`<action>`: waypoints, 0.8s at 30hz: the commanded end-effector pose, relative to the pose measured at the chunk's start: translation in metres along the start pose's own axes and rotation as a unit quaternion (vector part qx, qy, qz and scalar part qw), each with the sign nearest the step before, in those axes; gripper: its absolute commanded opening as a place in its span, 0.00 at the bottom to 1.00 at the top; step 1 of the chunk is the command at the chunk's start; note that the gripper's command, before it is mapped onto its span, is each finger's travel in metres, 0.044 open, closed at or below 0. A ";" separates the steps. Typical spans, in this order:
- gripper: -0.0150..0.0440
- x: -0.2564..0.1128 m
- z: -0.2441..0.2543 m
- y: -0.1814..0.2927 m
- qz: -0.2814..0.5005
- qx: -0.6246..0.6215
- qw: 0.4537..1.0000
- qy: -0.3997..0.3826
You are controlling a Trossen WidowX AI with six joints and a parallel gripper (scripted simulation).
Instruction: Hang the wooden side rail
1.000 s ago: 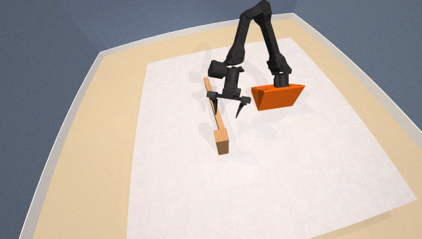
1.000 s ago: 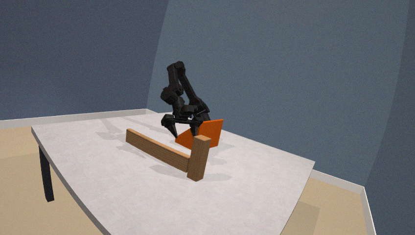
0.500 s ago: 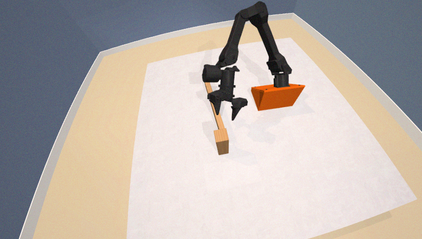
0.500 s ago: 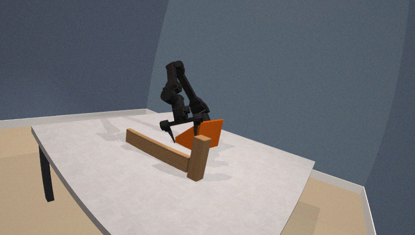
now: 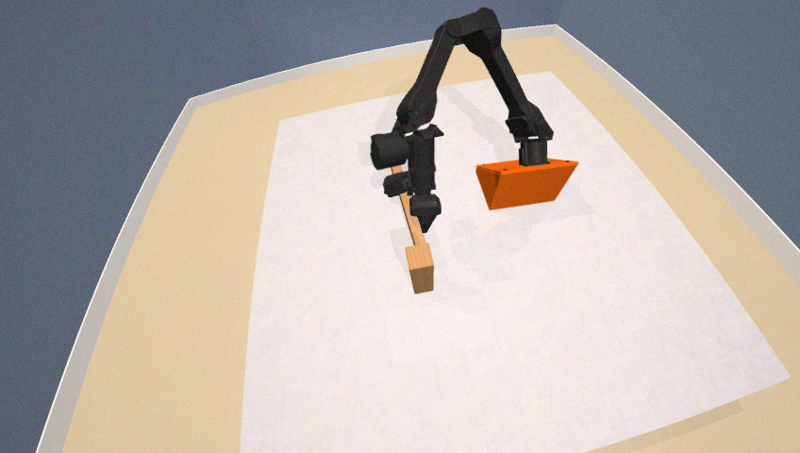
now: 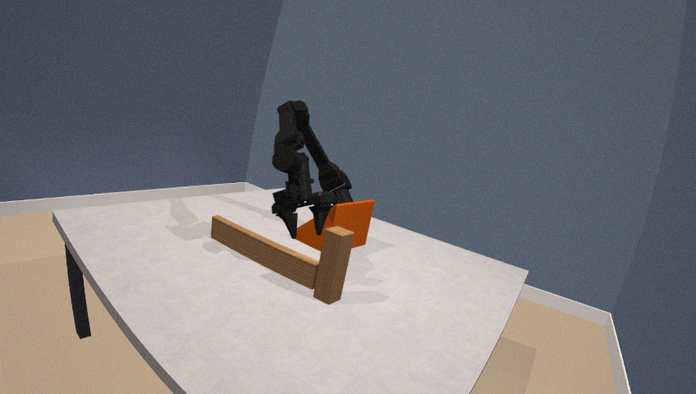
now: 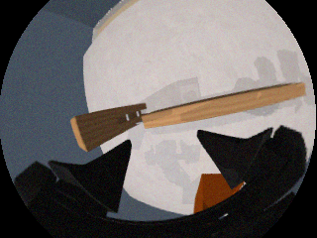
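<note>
The wooden side rail [image 5: 416,232] [image 6: 263,249] [image 7: 223,105] lies lengthwise at the table, one end close against the headboard post [image 5: 421,277] [image 6: 332,266] [image 7: 99,129]. The post stands upright. Two small light metal bits show on the post's inner face in the wrist view, just above the rail's end. I cannot tell whether the hooks sit on the pins, or whether that end is slightly raised. My gripper [image 6: 306,235] [image 7: 164,138] is wide open and empty, above the table beside the rail, its fingers spread roughly along the rail's length. The second fingertip is hidden in the top view.
The orange block [image 5: 525,188] [image 6: 361,222] [image 7: 210,190] under the arm's base stands on the same side of the rail as the gripper. The pale table top [image 5: 505,364] [image 6: 234,332] carries the post and rail. Its edge lies well beyond the post.
</note>
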State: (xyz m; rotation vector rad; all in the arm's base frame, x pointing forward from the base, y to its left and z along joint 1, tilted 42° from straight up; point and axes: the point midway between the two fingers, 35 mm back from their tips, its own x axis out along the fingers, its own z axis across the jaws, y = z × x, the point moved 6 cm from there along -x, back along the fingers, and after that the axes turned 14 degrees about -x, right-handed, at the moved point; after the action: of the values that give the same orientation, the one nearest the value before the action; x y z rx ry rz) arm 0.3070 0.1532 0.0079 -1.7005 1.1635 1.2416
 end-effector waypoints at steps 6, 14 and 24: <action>1.00 -0.005 0.006 -0.012 0.019 0.215 0.974 0.067; 1.00 -0.009 0.010 -0.020 0.006 0.392 0.911 0.132; 1.00 -0.017 0.016 -0.030 -0.052 0.582 0.787 0.200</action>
State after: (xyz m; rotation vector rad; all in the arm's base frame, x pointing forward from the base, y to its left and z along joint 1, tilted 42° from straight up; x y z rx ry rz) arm 0.3256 0.1770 0.0176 -1.0685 1.5835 0.0679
